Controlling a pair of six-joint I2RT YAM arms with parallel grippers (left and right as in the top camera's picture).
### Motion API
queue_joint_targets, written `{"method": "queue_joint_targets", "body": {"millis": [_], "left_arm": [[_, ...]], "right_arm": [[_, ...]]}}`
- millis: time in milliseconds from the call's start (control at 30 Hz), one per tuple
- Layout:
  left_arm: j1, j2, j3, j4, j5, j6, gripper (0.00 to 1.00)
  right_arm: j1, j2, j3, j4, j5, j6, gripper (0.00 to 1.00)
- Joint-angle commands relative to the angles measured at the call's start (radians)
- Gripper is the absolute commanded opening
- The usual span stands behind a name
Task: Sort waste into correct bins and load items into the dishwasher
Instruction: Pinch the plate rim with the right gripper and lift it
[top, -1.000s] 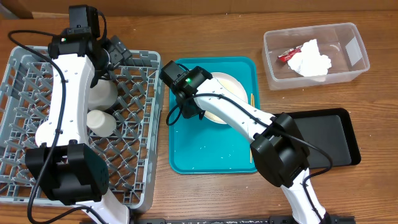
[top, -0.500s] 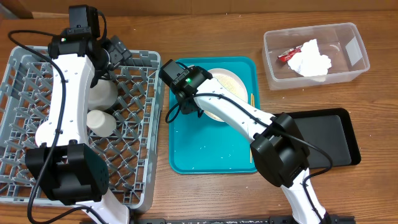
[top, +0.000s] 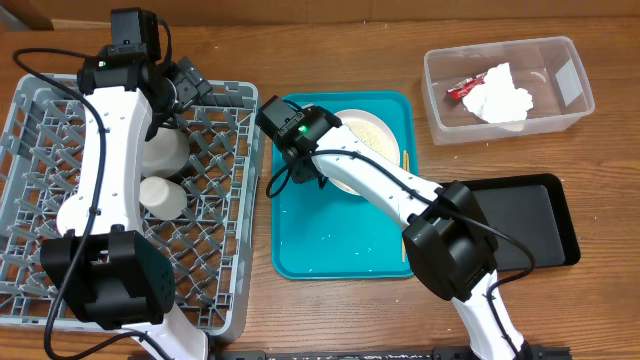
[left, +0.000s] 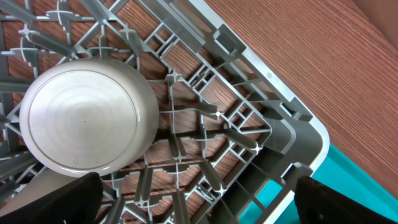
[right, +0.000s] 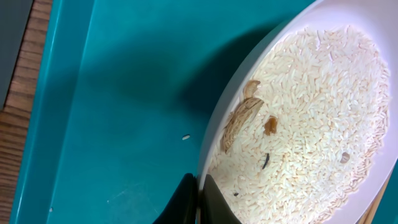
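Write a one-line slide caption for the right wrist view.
Right gripper pinches the rim of the plate, strewn with rice, over the teal tray.

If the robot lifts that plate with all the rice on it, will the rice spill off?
Probably some. The rice lies loose on the plate, which looks shallow with a low rim, so tilting would likely slide grains off. The plate looks stiff and smooth; pinched only at its edge by the right gripper, it may slip or tip.
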Motion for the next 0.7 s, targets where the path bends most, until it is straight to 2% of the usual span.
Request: {"method": "queue_joint_targets", "body": {"millis": [0,233,667], "left_arm": [[-0.006,0.016,0.021,0.000,-0.022,-0.002,1.00],[-0.006,0.016,0.021,0.000,-0.046,-0.002,1.00],[-0.006,0.016,0.021,0.001,-0.047,-0.002,1.00]], "right_arm": [[0.005,0.004,0.001,-0.006,0.012,-0.011,0.04],[0.007,0.035,0.001,0.001,-0.063,-0.082,0.04],[0.025,0.070,0.001,-0.020,-0.002,-0.109,0.04]]}}
